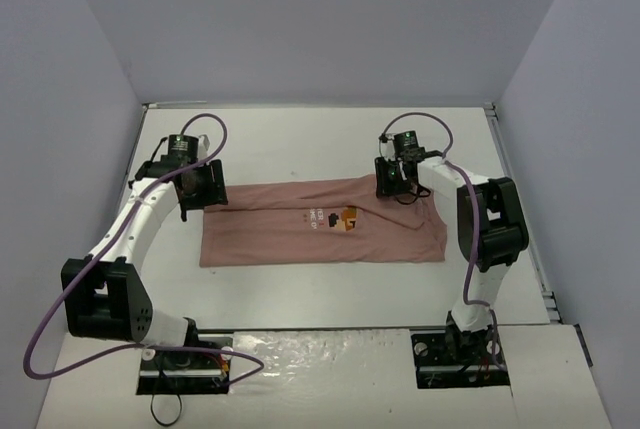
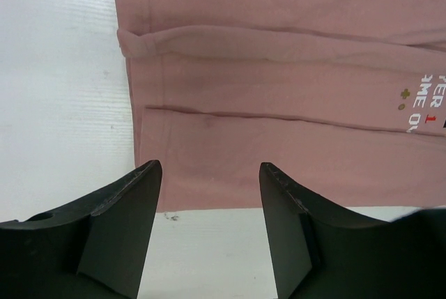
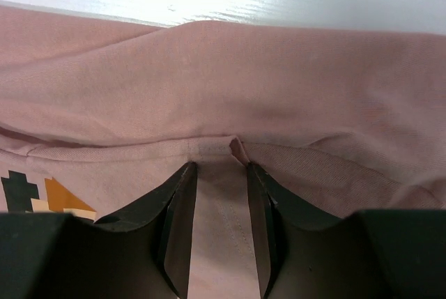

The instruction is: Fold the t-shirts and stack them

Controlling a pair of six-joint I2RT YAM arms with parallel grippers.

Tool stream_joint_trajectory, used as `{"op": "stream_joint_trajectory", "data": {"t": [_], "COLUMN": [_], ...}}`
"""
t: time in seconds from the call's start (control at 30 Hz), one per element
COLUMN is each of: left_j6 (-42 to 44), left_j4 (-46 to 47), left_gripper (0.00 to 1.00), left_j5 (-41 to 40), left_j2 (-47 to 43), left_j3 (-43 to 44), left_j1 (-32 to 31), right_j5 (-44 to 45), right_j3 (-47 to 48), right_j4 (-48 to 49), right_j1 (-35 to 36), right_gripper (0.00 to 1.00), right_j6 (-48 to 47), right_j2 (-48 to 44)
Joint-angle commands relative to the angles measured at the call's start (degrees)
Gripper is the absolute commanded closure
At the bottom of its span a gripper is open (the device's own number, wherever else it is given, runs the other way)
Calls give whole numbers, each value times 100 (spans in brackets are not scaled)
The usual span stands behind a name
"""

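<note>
A dusty-pink t-shirt lies on the white table as a long band folded lengthwise, its pixel-art print facing up. My left gripper hovers open over the band's far left corner. In the left wrist view its jaws frame the shirt's edge and bare table, with nothing between them. My right gripper sits low on the far right edge of the shirt. In the right wrist view its jaws stand a little apart, with flat stitched cloth between them and a small fold at the right fingertip.
The white table is walled by grey panels at the back and both sides. Both arm bases stand at the near edge. A purple cable loops beside the left arm.
</note>
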Motion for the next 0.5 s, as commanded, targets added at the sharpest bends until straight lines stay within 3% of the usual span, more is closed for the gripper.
{"op": "stream_joint_trajectory", "data": {"t": [0.0, 0.47], "left_j6": [106, 129], "left_j4": [-27, -37], "left_gripper": [45, 45], "left_j5": [-24, -8], "left_j2": [-311, -365], "left_j3": [-69, -180], "left_j1": [-28, -19], "right_j5": [95, -147], "right_j3": [276, 642], "right_j4": [179, 282], "right_j1": [44, 63], "right_gripper": [67, 69], "right_j6": [-122, -230], "right_j2": [-72, 260]}}
